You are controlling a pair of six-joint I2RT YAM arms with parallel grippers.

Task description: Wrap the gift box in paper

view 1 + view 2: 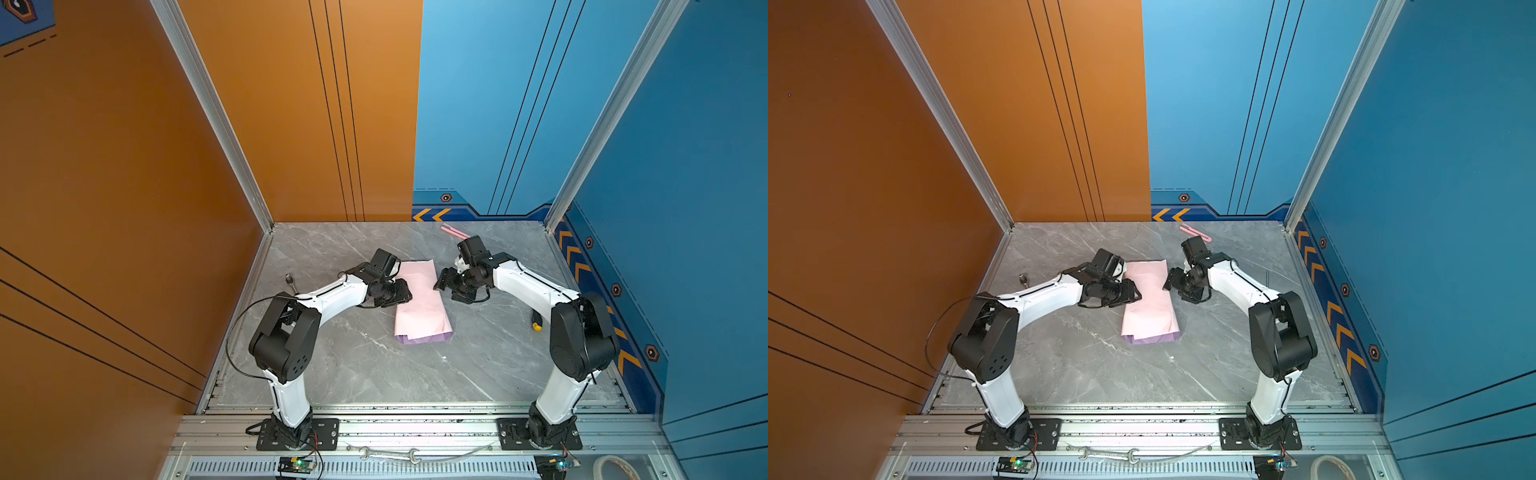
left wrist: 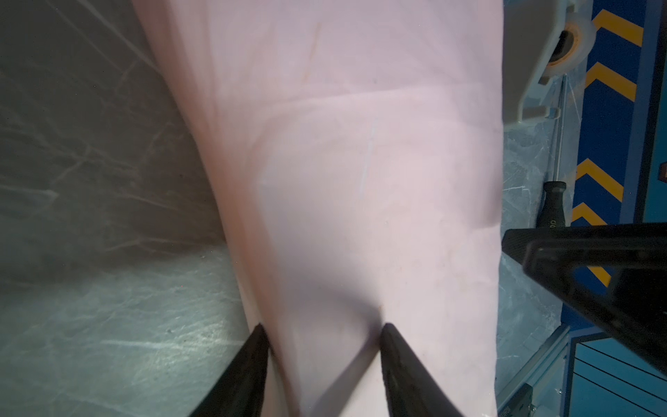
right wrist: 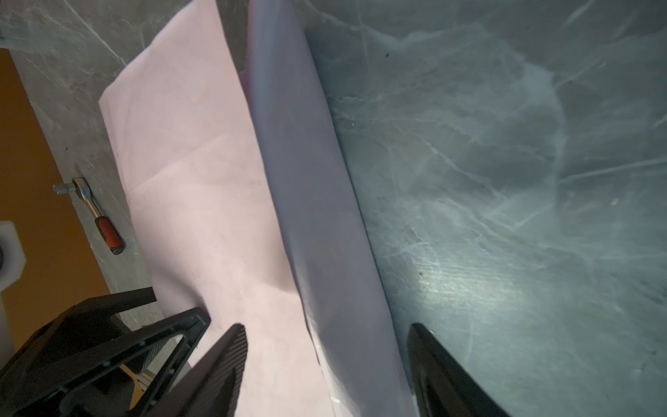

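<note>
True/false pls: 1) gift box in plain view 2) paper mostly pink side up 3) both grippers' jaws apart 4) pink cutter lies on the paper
1. False: no gift box shows; only the folded paper does.
2. True: lilac shows just along its near edge and long right side.
3. True: the left gripper and the right gripper both stand open.
4. False: the pink cutter lies on the table near the back wall, apart from the paper.

Both top views look down from high; both wrist cameras sit close over the paper (image 2: 361,180).
</note>
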